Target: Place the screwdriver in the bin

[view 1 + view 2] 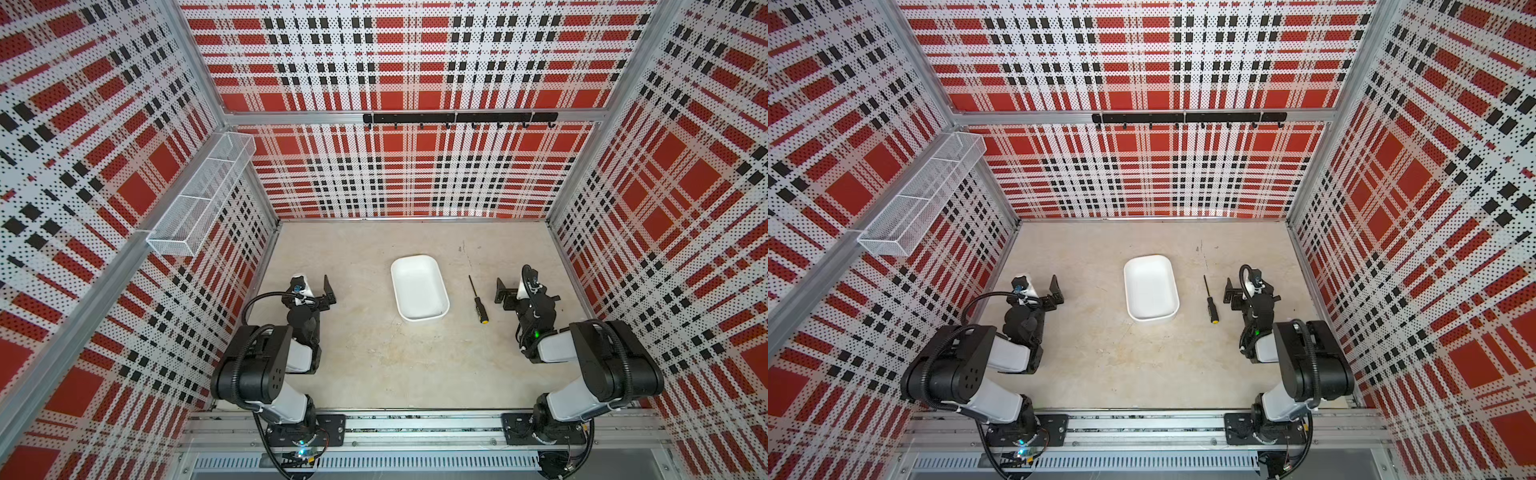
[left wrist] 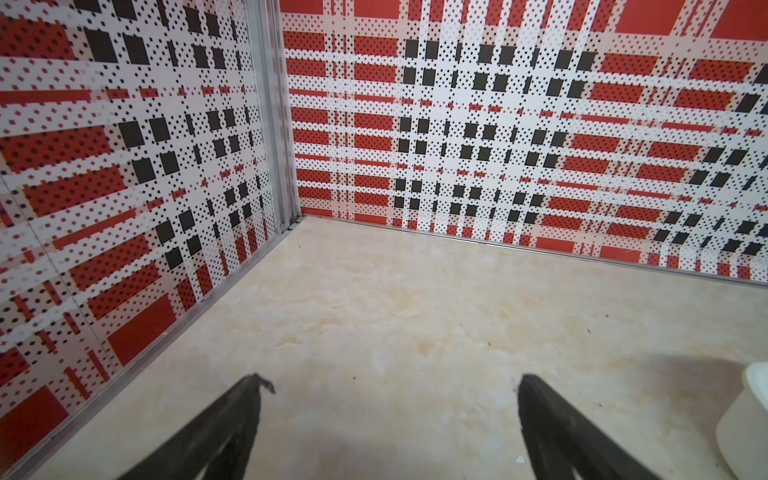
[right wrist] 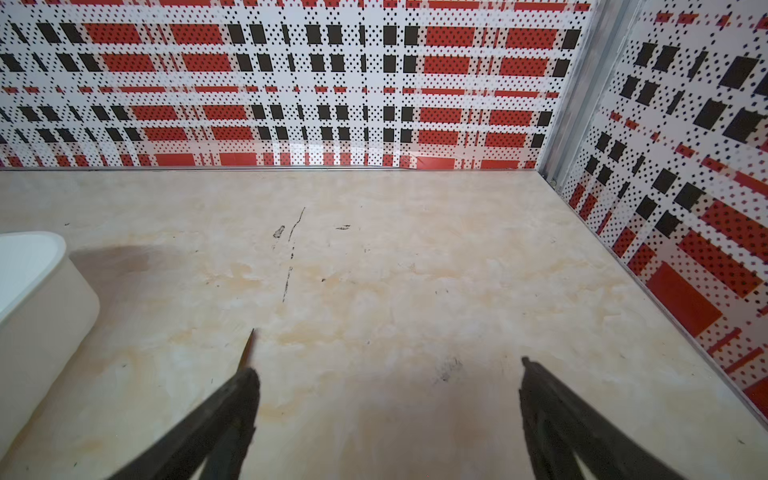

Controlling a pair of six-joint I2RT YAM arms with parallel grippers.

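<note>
The screwdriver (image 1: 478, 300) (image 1: 1211, 301) lies flat on the beige floor, its yellow end cap toward the front. It is just right of the white bin (image 1: 419, 286) (image 1: 1150, 286), which holds nothing. My right gripper (image 1: 519, 287) (image 3: 388, 368) hovers open just right of the screwdriver. In the right wrist view only the thin shaft tip (image 3: 248, 349) shows, past one finger, and the bin's corner (image 3: 37, 299) sits at the edge. My left gripper (image 1: 319, 291) (image 2: 390, 380) is open over bare floor left of the bin (image 2: 748, 415).
A long white wire-mesh basket (image 1: 203, 191) hangs on the left wall. A black hook rail (image 1: 459, 118) runs along the back wall. Plaid perforated walls close in three sides. Both arm bases sit on the aluminium rail (image 1: 419, 430) at the front.
</note>
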